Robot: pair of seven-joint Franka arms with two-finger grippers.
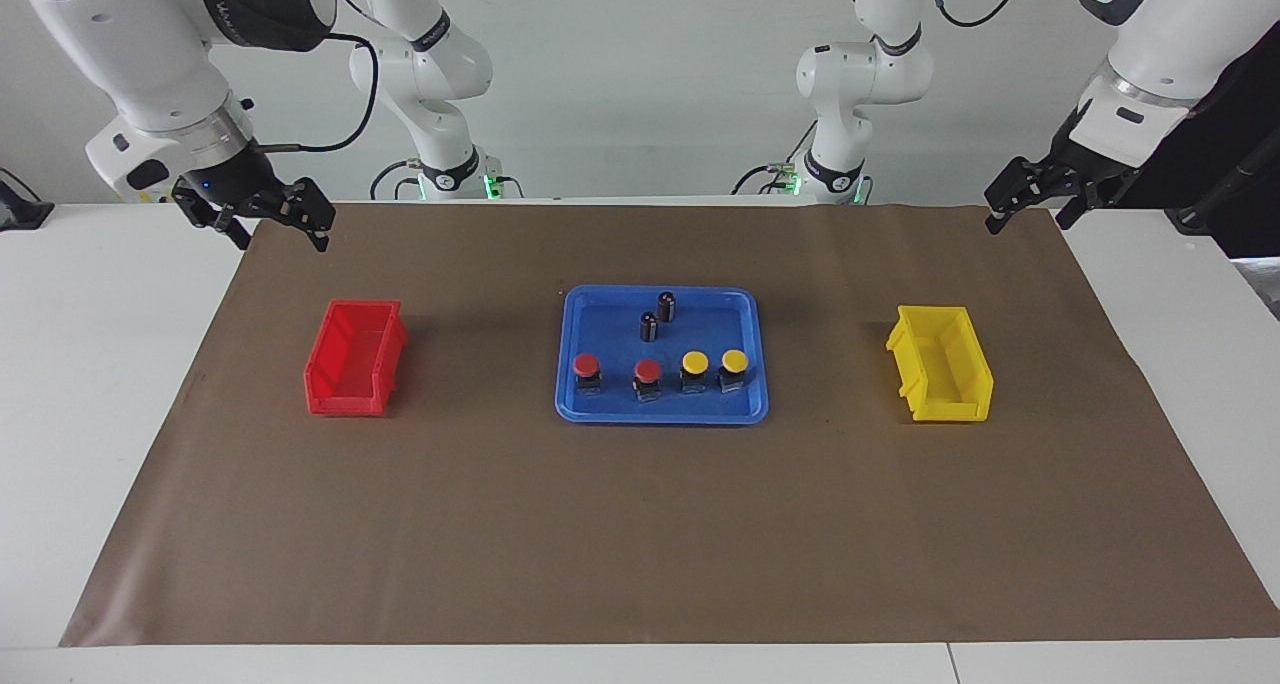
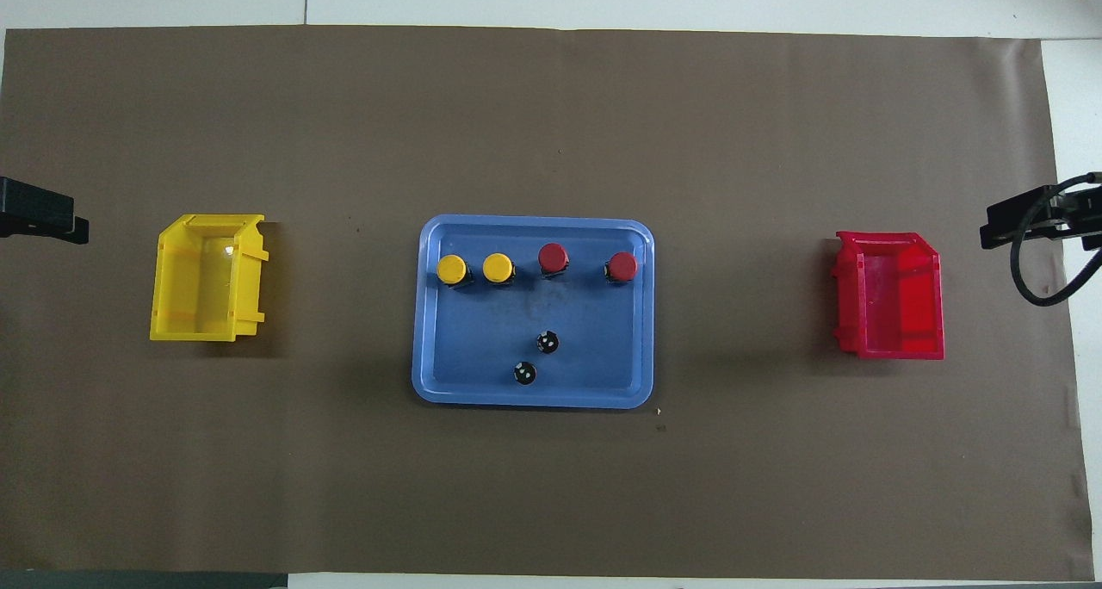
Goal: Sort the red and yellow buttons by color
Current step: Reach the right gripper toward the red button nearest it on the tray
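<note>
On tray: blue tray mid-mat holds all four buttons in a row: red, red, yellow, yellow.
Progress: nothing sorted; red bin and yellow bin empty.
Obstacles: two dark cylinders on tray, nearer the robots than the buttons.
Left gripper: waiting above the mat's side edge, fingers spread, empty.
Right gripper: same, wide open.

white arms w/ black joint bands, silver wrist rings, black cables, black claws, green base lights

Four buttons in blue tray, red bin, yellow bin, both claws raised
</note>
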